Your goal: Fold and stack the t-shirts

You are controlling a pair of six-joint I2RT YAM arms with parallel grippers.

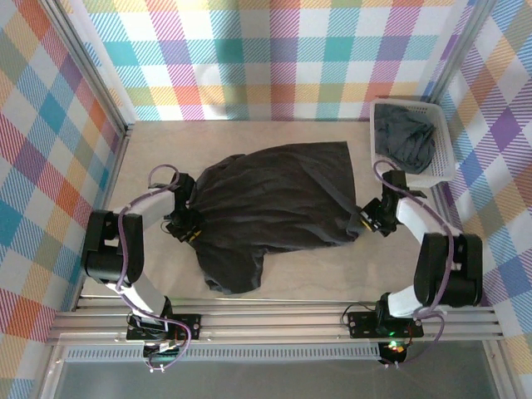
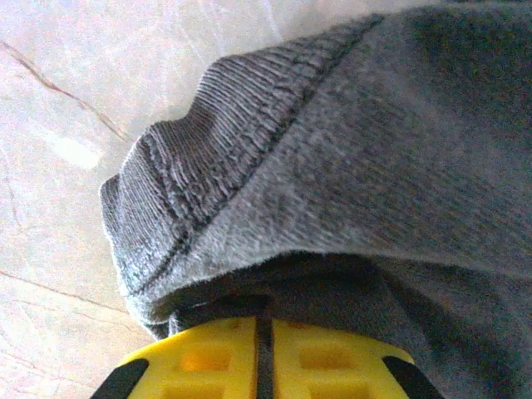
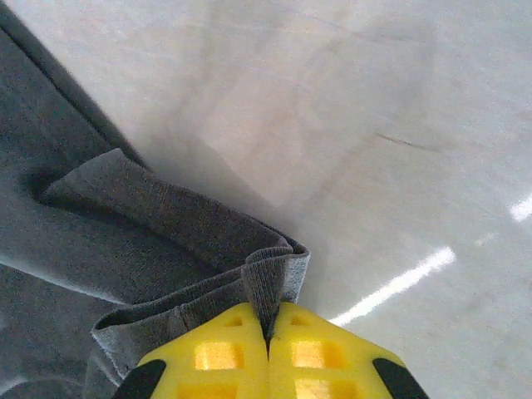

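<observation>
A dark charcoal t-shirt [image 1: 274, 204] lies spread and wrinkled across the middle of the table. My left gripper [image 1: 188, 223] is at its left edge, closing on the cloth; in the left wrist view the ribbed collar of the t-shirt [image 2: 216, 141] bulges above the yellow fingers [image 2: 208, 357]. My right gripper [image 1: 368, 218] is at the shirt's right edge, shut on a pinched fold of the hem [image 3: 270, 278] between its yellow fingers [image 3: 216, 357]. More dark t-shirts [image 1: 405, 137] lie crumpled in the basket.
A white lattice basket [image 1: 445, 158] stands at the back right, close behind my right arm. Bare pale tabletop [image 1: 166, 150] lies behind and to the left of the shirt. Checked walls enclose the table on three sides.
</observation>
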